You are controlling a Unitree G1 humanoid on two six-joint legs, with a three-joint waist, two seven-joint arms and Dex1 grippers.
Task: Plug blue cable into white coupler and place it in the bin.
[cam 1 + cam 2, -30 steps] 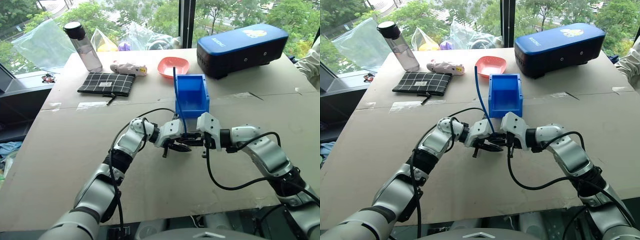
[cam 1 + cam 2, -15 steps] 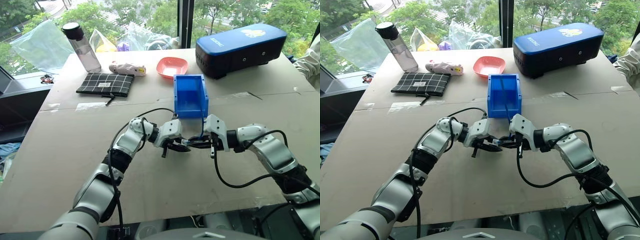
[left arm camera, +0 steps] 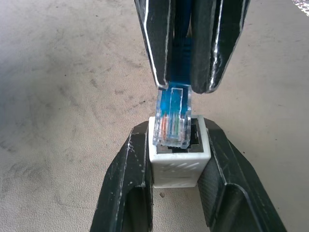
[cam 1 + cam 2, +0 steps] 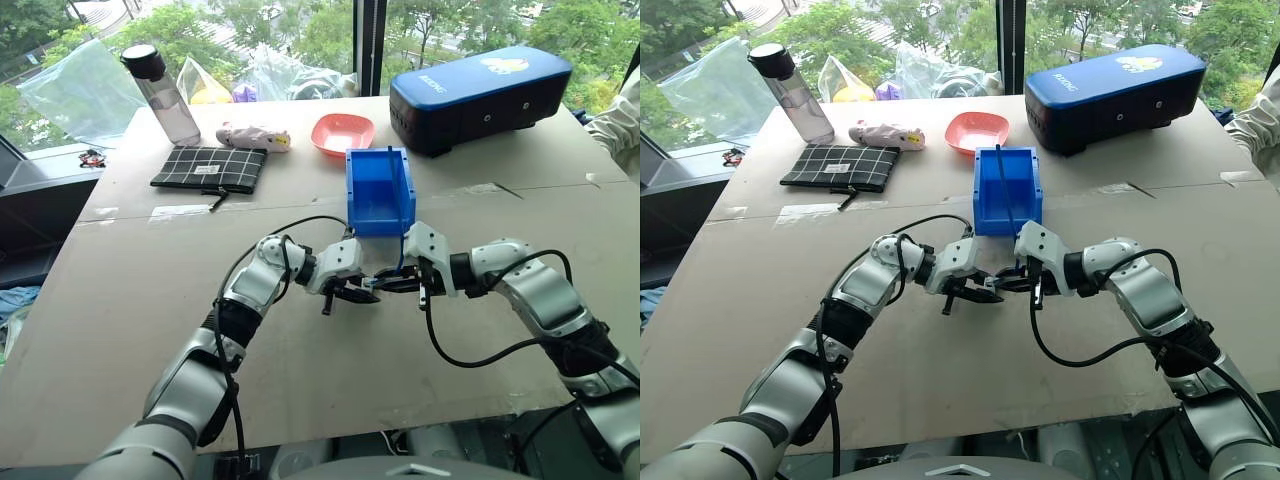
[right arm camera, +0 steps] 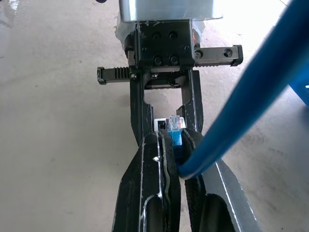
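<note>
Holding the coupler (image 3: 175, 159) tight, the left gripper (image 3: 175, 166) sits over the table (image 4: 130, 290); the plug (image 3: 173, 121) touches the socket's edge; the right gripper (image 5: 175, 142) squeezes the cable (image 5: 251, 92) just beside it; the bin (image 4: 380, 190) stands right behind both.

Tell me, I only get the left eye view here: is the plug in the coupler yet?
Observer: Not seated. In the left wrist view the clear plug sits at the mouth of the white coupler, off to one side, with part of the dark socket uncovered.
Operator: Is the coupler held square?
Observer: The left hand clamps it by both side walls, socket facing the plug.
Operator: And the cable grip?
Observer: The right hand is shut on the blue cable right behind the plug; the cord bends away to one side.
</note>
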